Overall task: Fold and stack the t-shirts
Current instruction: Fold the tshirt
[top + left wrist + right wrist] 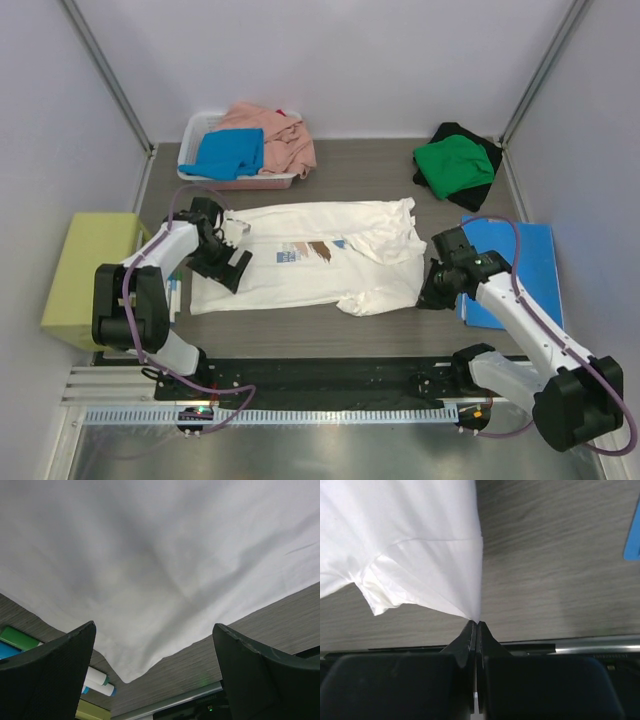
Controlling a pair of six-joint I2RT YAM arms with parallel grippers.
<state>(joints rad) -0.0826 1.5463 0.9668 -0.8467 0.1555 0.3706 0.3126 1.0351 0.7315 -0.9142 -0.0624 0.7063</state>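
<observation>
The white t-shirt (310, 262) lay spread print-up on the desk (380, 180). Its long axis ran from one arm's jaws straight across to the other's.

The right jaws were clenched on it. In the right wrist view they met with no gap, and a point of the shirt's edge was nipped at their very tips. From that pinch the cloth (410, 540) fanned out ahead of the jaws and off to their left. Bare desk lay ahead and to their right.

The left jaws stood released and spread wide over the opposite end. The cloth (160, 570) filled the space ahead of them, and its near corner pointed back into the gap between them. Neither side gripped it.

The end of the shirt at the right jaws was rumpled and doubled over, while the end at the left jaws lay smooth. The right arm (520, 310) was therefore the nearer one to the part that needed work. Any pull or fold from its pinch would likely travel along the long axis toward the left jaws. The left jaws would probably have to close on their corner first to hold that end.

The other t-shirts lay well beyond both sets of jaws.
</observation>
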